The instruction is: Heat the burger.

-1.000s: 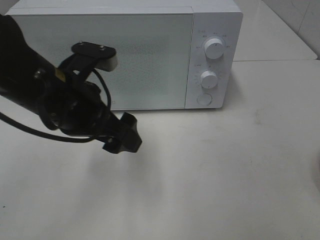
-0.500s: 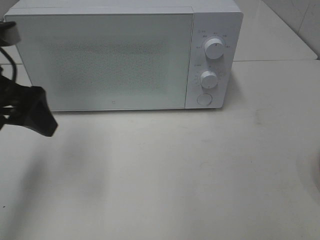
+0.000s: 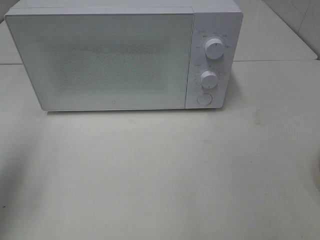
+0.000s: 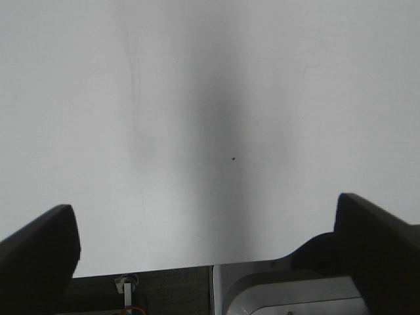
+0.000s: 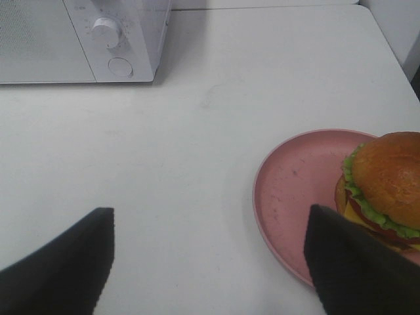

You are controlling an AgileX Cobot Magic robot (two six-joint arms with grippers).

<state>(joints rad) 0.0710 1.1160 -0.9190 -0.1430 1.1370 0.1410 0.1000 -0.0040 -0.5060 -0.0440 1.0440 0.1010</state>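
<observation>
The burger (image 5: 384,184), with a glossy brown bun, green lettuce and red slices, sits on a round pink plate (image 5: 295,197) in the right wrist view. My right gripper (image 5: 210,262) hovers open over the table beside the plate, its dark fingers (image 5: 62,262) spread wide with nothing between them. My left gripper (image 4: 207,243) is open too, above bare white tabletop. Neither arm shows in the exterior high view. The white microwave (image 3: 100,60) stands at the back with its door shut.
The microwave has two round knobs (image 3: 214,49) and a round button (image 3: 204,99) on its right panel. A wall edge rises at the far right (image 3: 300,20). White tabletop (image 3: 160,175) stretches in front of the microwave.
The left arm, which was in front of the microwave door, has drawn back to the left and out of the exterior high view.
</observation>
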